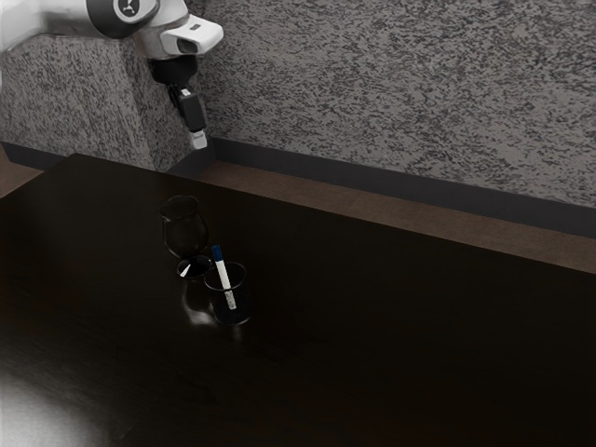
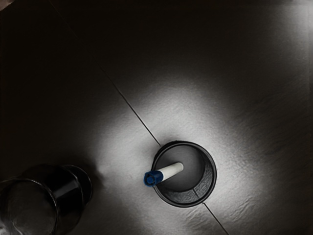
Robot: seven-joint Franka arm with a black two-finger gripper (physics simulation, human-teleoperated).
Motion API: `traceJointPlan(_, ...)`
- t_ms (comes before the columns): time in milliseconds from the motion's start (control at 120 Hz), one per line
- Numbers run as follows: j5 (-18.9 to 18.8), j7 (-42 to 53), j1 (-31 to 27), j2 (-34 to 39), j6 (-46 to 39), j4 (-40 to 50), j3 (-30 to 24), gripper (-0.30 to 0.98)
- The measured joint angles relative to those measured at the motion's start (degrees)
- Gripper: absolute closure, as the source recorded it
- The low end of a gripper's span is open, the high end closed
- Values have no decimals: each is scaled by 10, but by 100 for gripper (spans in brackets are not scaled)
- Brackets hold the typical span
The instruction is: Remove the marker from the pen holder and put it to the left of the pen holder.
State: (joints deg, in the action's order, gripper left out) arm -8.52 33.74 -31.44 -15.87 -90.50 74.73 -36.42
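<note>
Since the blue-capped marker [image 2: 168,172] leans inside the round pen holder [image 2: 211,182], the gripper [image 1: 199,141], open or closed I can't tell, should take its cap and draw along its slant, avoiding the glass goblet [image 1: 185,228].

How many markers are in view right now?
1: the white marker with the blue end, leaning in the pen holder, its blue end at the rim nearer the curvy glass.
</note>
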Motion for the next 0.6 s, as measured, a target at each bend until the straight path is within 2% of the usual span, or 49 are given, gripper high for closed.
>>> traceJointPlan(133, -4, 0, 34, 0, 0, -20, -11, 0)
traceJointPlan(258, -46, 0, 70, -70, 1, -17, -5, 0)
traceJointPlan(367, -66, -2, 73, -123, 3, -6, 5, 0)
traceJointPlan(475, -57, -7, 65, -146, 5, 18, 20, 8)
traceJointPlan(600, -28, -18, 38, -145, -4, 82, 24, 22)
